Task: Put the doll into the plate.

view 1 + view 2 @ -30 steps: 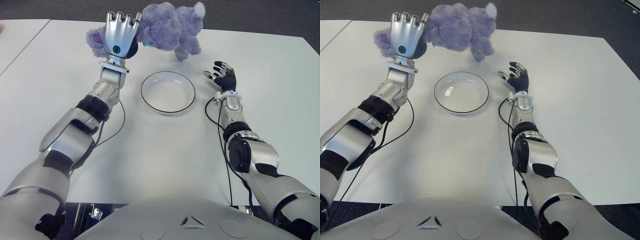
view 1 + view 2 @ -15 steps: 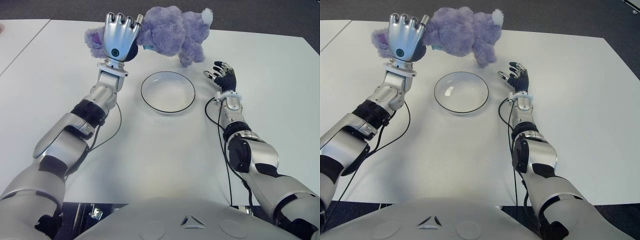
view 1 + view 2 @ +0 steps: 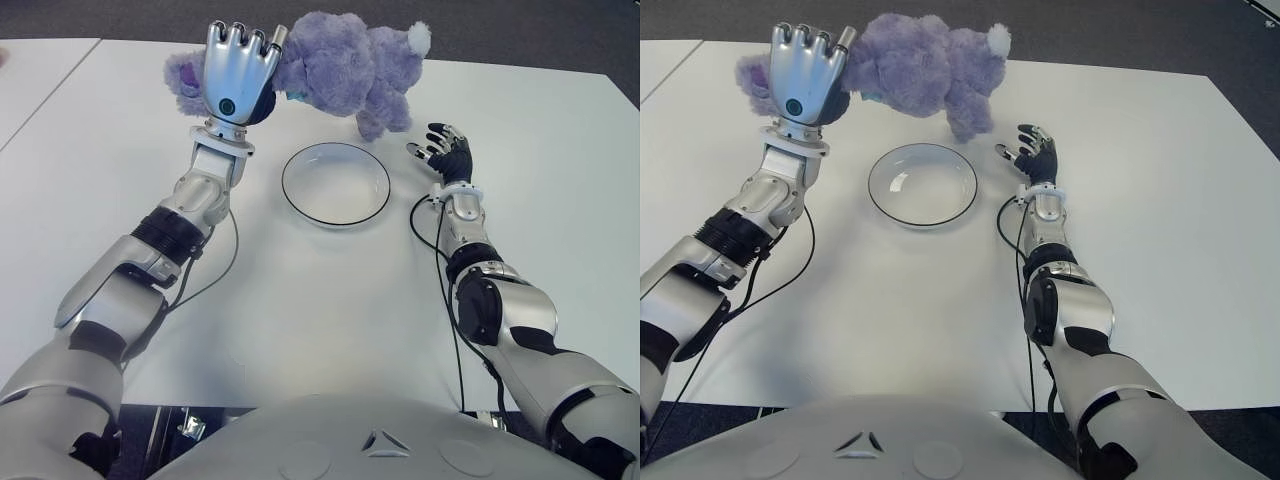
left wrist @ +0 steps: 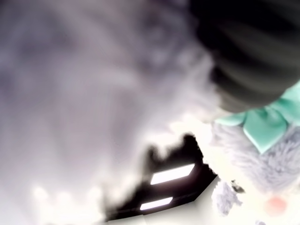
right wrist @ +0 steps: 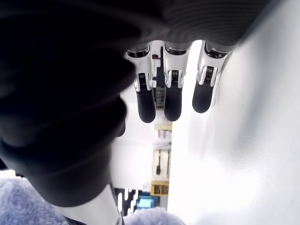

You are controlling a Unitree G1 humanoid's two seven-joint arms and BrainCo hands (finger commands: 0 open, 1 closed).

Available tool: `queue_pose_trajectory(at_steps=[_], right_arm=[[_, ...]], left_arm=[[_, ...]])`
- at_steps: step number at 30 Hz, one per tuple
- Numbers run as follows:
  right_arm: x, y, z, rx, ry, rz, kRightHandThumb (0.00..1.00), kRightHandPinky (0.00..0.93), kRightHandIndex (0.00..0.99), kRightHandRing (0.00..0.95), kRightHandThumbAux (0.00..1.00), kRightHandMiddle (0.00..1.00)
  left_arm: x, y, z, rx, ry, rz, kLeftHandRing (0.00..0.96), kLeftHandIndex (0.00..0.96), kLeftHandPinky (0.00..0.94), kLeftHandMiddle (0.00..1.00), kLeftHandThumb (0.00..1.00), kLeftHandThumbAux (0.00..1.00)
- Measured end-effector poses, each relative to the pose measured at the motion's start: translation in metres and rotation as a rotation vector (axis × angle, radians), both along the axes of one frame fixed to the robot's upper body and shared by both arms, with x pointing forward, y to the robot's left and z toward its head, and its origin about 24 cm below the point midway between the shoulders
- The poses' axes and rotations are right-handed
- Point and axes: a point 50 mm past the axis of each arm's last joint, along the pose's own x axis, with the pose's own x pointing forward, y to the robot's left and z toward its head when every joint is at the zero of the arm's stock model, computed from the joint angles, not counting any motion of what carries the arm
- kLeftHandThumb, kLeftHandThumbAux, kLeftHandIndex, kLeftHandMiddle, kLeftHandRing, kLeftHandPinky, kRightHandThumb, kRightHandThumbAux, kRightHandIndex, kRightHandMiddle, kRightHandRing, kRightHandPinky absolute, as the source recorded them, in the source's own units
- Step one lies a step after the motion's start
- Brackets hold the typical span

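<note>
A purple plush doll (image 3: 340, 68) with a teal bow hangs in the air beyond the far rim of the plate, held up by my left hand (image 3: 238, 72), whose fingers are shut on its head end. Its body and feet stretch to the right, above the table past the plate's far right rim. The left wrist view is filled with purple fur (image 4: 84, 93) and the bow (image 4: 262, 126). The round white plate (image 3: 299, 195) with a dark rim sits at the table's middle, with nothing in it. My right hand (image 3: 444, 148) shows just right of the plate, fingers relaxed and holding nothing.
The white table (image 3: 330, 300) spreads around the plate. A second white table (image 3: 30, 80) borders it on the left with a narrow gap between them. Black cables (image 3: 230, 265) trail from both forearms over the tabletop.
My left hand has lifted a little and shifted slightly left, while the doll's body has swung further to the right. The right hand has not moved.
</note>
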Motion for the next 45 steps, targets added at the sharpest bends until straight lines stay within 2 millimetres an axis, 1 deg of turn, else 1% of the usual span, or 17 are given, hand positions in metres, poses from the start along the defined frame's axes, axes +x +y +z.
queue_pose_trajectory(at_steps=[9,14,18,22,32,45], right_arm=[[0.0,0.0,0.0,0.0,0.0,0.0,0.115,0.185,0.29,0.161,0.914,0.196],[0.0,0.0,0.0,-0.001,0.001,0.001,0.116,0.194,0.291,0.165,0.92,0.2],[0.0,0.0,0.0,-0.003,0.001,0.002,0.115,0.179,0.273,0.167,0.912,0.203],[0.0,0.0,0.0,-0.004,0.001,0.003,0.109,0.198,0.255,0.171,0.912,0.207],[0.0,0.001,0.0,-0.008,0.001,0.005,0.1,0.183,0.248,0.169,0.921,0.202],[0.0,0.001,0.0,-0.01,0.002,0.007,0.074,0.2,0.249,0.18,0.924,0.209]], left_arm=[[-0.008,0.001,0.001,-0.015,0.015,-0.009,0.887,0.438,0.893,0.892,0.695,0.714],[-0.012,0.003,0.0,-0.028,0.029,-0.003,0.885,0.438,0.891,0.889,0.696,0.713],[-0.013,0.004,-0.001,-0.035,0.041,0.006,0.884,0.439,0.891,0.889,0.697,0.713],[-0.015,0.006,-0.003,-0.04,0.045,0.01,0.884,0.439,0.892,0.889,0.697,0.713],[-0.017,0.009,-0.003,-0.054,0.04,0.02,0.885,0.439,0.893,0.891,0.697,0.713],[-0.026,0.01,-0.017,-0.064,0.082,0.002,0.876,0.439,0.885,0.878,0.697,0.713]])
